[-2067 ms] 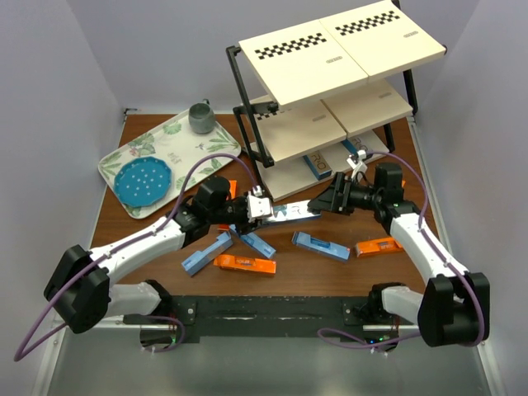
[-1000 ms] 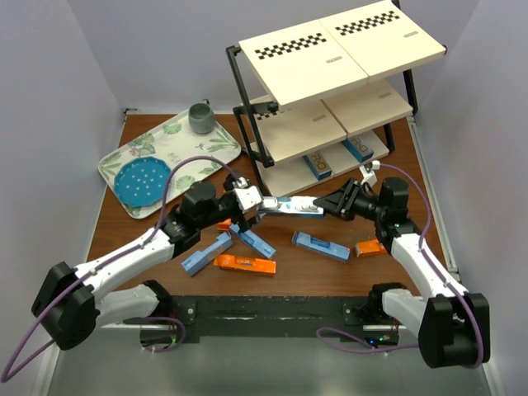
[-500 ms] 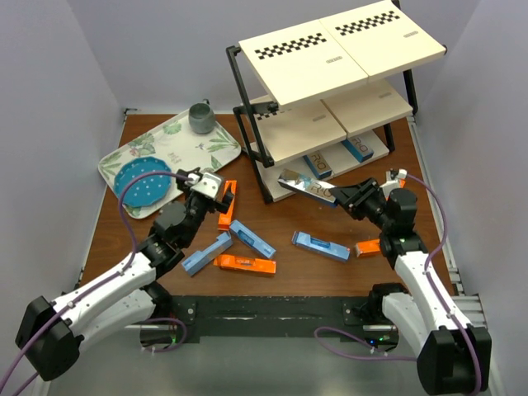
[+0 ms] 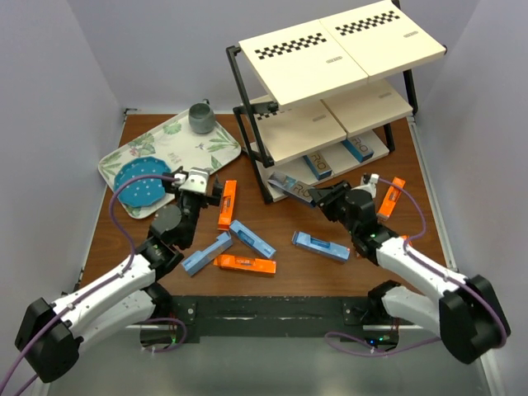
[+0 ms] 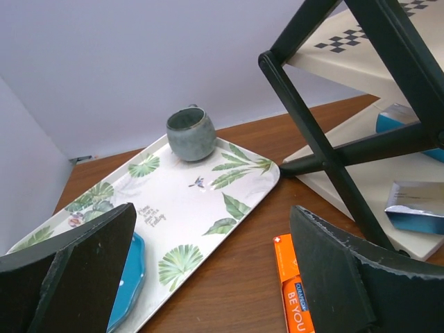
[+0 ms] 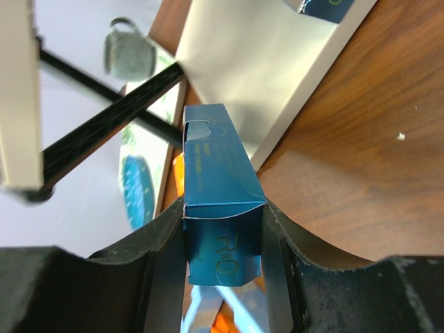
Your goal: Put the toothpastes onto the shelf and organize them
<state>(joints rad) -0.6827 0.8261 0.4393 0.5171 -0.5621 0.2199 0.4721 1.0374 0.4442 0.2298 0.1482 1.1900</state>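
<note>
Gripped blue toothpaste (image 6: 220, 194) points toward the shelf (image 6: 270, 76) bottom board.

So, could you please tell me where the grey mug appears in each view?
Top external: the grey mug stands upper left, on the leaf tray's far end.
Left wrist: the mug sits upper centre-left, on that tray.
Right wrist: the mug is top left, blurred.
Shared landmark: the shelf's black frame, beside the mug.

Jaws of left gripper (image 5: 214, 216) wide apart. Ahead, white leaf-patterned tray (image 5: 177, 198), grey-green glazed cup (image 5: 190, 133) upright at far end, blue plate (image 5: 132, 276) peeking behind left finger (image 5: 83, 277). Below, orange carton (image 5: 294, 297) flat on brown table (image 5: 239, 281). Right: black-framed shelf (image 5: 325, 144), silver-blue carton (image 5: 416, 207) over cream board (image 5: 371, 173).
</note>
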